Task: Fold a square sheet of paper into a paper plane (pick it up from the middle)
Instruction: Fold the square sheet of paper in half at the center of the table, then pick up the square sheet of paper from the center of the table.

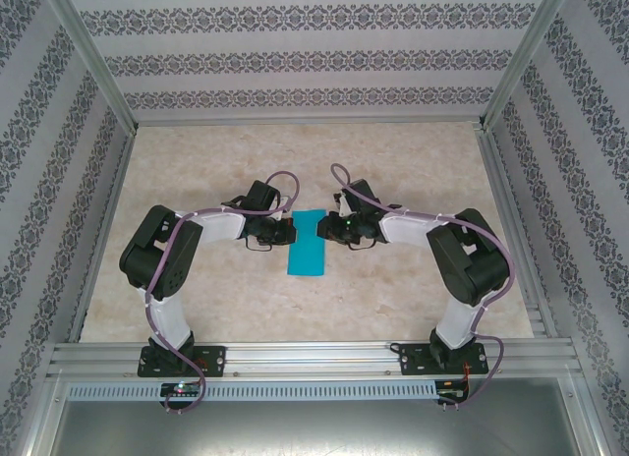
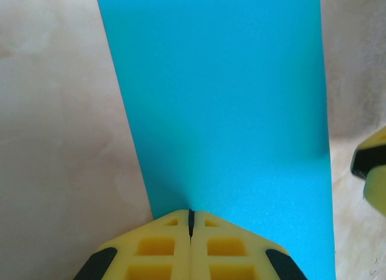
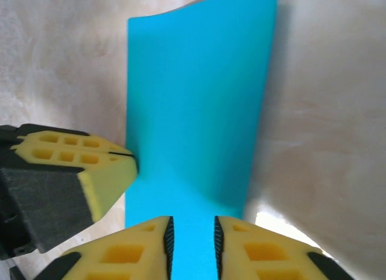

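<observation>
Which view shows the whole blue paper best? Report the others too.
Top external: the blue paper appears whole, a narrow strip between both hands. Left wrist crops its ends, with the shut left hand at its edge. Right wrist shows its near end between the right hand's parted fingers.

I see the paper (image 1: pixel 307 243) lying flat on the table (image 1: pixel 413 299), midway between the two arms, its long sides running away from the bases. The left gripper (image 2: pixel 190 216) meets its left edge and the right gripper (image 3: pixel 192 222) its right edge. They face each other across the paper's far half. The paper's near end lies in front of both.
</observation>
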You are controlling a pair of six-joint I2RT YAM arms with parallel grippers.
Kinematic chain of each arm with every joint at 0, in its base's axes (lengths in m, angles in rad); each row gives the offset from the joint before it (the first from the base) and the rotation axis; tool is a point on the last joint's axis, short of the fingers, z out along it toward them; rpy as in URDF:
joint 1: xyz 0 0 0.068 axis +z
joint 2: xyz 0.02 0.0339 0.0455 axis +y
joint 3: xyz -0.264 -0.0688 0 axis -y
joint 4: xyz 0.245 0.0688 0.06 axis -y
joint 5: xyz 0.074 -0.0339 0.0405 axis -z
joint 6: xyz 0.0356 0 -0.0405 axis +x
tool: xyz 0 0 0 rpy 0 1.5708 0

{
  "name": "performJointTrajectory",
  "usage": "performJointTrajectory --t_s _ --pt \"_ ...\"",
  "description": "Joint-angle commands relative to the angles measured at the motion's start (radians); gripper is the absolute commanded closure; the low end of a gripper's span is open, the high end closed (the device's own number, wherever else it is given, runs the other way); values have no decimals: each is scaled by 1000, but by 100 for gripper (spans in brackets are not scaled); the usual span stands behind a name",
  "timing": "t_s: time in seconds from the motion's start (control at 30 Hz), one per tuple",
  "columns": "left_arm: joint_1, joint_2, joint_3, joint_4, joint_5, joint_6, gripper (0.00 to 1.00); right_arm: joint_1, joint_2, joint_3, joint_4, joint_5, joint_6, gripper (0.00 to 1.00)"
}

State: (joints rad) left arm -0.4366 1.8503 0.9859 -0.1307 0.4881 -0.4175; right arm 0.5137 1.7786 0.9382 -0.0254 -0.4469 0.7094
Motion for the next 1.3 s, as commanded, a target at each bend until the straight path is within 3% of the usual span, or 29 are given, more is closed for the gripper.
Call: performJointTrajectory --t_s 0.0,0.43,0.9,1.27 --pt "2 66 -63 -174 -98 34 93 -12 21 34 -57 11 -45 70" --pt "2 58 -67 -179 -98 41 92 -15 114 85 -16 -80 -43 66" --pt "1 56 -76 -165 -89 33 92 -5 82 37 29 -173 -18 65" --pt "2 41 -72 -170 -69 30 88 -5 58 -56 171 -222 60 68"
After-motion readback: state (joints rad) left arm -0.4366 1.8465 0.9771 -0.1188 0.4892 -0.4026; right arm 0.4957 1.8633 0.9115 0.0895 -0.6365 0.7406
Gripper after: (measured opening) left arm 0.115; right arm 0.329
